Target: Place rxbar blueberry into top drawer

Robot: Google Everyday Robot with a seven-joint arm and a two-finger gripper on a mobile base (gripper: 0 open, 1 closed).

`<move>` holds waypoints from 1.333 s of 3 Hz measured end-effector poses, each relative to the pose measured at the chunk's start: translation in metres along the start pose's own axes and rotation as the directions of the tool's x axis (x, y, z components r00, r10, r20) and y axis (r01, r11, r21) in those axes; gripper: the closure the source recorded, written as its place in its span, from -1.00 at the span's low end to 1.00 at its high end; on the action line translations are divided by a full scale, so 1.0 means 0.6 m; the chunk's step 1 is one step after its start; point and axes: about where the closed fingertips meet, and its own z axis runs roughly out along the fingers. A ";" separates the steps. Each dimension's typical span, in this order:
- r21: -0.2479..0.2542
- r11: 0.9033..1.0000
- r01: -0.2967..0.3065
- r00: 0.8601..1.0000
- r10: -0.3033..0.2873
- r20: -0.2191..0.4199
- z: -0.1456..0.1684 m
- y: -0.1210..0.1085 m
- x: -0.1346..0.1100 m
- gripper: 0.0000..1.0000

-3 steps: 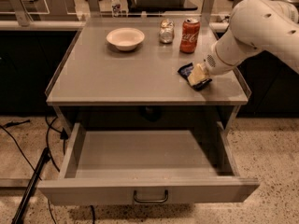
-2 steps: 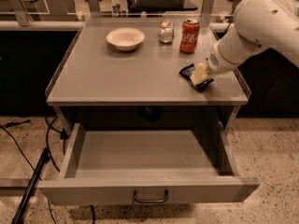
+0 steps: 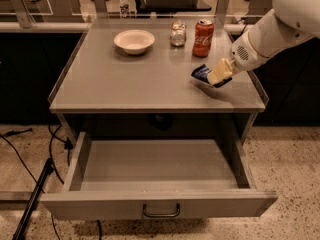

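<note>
The rxbar blueberry [image 3: 201,73], in a dark navy wrapper, is at the right side of the grey table top, tilted and lifted slightly off the surface. My gripper [image 3: 218,74] comes in from the right on a white arm, and its pale fingers [image 3: 221,70] are shut on the bar's right end. The top drawer [image 3: 160,203] is pulled out wide open below the table's front edge. Its inside is bare and its dark bar handle [image 3: 161,212] faces the camera.
A red soda can [image 3: 203,37], a small glass jar [image 3: 177,33] and a white bowl [image 3: 134,40] stand at the back of the table [image 3: 120,84]. Black cables and a stand leg [image 3: 37,186] lie on the floor at left.
The gripper has shifted slightly up and right with the bar, whose end now sits a little higher off the table. The drawer and other items have not moved.
</note>
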 end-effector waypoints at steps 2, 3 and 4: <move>-0.049 0.997 0.056 0.998 -0.055 0.028 -0.022 0.007 -0.005 1.00; -0.068 0.993 0.092 0.996 -0.091 0.023 -0.013 0.014 0.003 1.00; -0.128 0.981 0.150 0.989 -0.147 0.028 0.008 0.024 0.023 1.00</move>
